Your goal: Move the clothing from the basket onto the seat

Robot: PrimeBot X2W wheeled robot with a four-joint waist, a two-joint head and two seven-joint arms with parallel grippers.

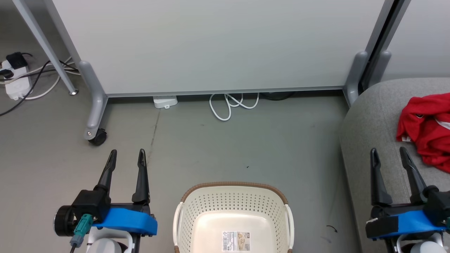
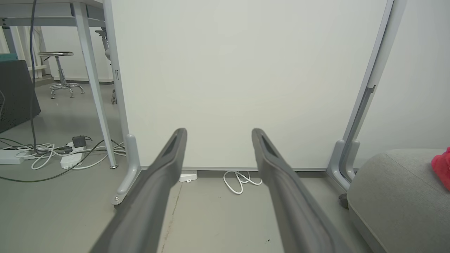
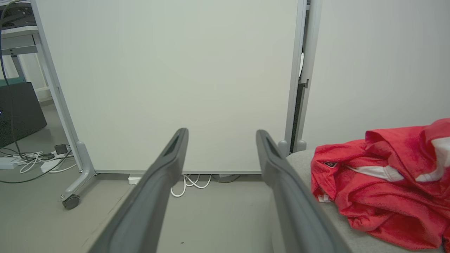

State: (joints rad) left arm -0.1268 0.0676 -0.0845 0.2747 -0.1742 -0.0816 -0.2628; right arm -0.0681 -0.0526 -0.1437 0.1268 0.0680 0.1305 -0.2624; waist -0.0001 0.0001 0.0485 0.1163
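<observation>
The basket (image 1: 232, 202) sat empty at 6 o'clock. The red clothing (image 1: 427, 126) lay heaped on the seat (image 1: 372, 119) at 3 o'clock, so the job looked done. The left gripper (image 1: 127, 156) and right gripper (image 1: 388, 153) had fingers spread apart, holding nothing.

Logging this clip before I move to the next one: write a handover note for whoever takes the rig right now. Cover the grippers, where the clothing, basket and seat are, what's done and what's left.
Left gripper: open, empty, above the floor left of the basket.
Right gripper: open, empty, over the seat's front part.
Basket: on the floor between the arms; the part in view holds only a label, no fabric.
Clothing: crumpled red pile on the seat, at the right.
Done: the move looks complete.
Left: likely nothing; the basket's near end is cut off, so check it.
</observation>
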